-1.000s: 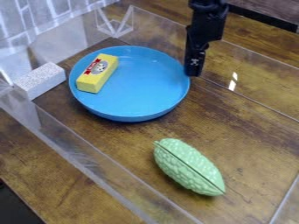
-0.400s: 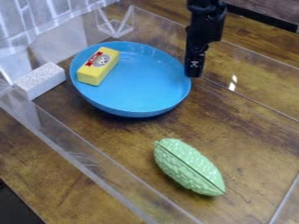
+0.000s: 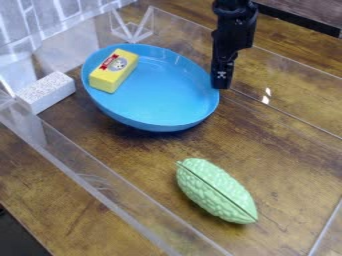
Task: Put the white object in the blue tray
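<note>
The white object point(image 3: 44, 90) is a small speckled block lying on the wooden table at the far left, outside the blue tray point(image 3: 167, 95). The round tray sits left of centre and looks tipped, its left side raised. A yellow bar point(image 3: 112, 70) with a red-and-white label lies in its upper left part. My gripper point(image 3: 222, 72) points straight down at the tray's right rim, far from the white object. Seen edge-on, its black fingers seem to stand open on either side of the rim, with nothing lifted.
A green ribbed oval object point(image 3: 217, 190) lies on the table in front of the tray, toward the lower right. Clear acrylic walls point(image 3: 80, 160) run along the left and front of the work area.
The tray has tipped, its left side rising, and the yellow bar has shifted up with it. The gripper has stayed at the right rim.
</note>
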